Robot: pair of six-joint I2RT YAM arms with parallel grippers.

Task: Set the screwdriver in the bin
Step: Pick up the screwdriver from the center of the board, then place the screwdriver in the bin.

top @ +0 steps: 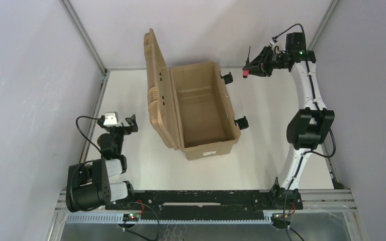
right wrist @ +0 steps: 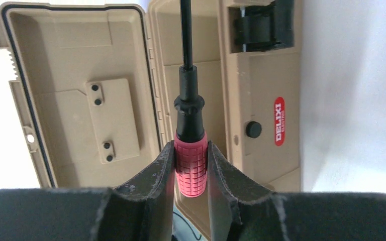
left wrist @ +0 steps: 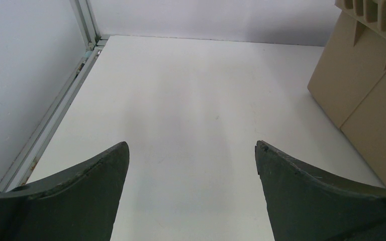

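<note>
Right wrist | right gripper (right wrist: 190, 149) clamps knurled red-handled screwdriver (right wrist: 191, 168) | moulded tan bin (right wrist: 261, 80) lid up | left gripper (left wrist: 192, 146) spread wide

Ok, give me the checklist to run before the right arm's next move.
1. Grip: right hand shut on the screwdriver handle: ok.
2. Access: lid of the bin open: ok.
3. Screwdriver over the opening: not ok; the top view shows it right of the bin.
4. Other arm: left hand open, left of the bin: ok.
5. Height above the rim: cannot tell.
</note>
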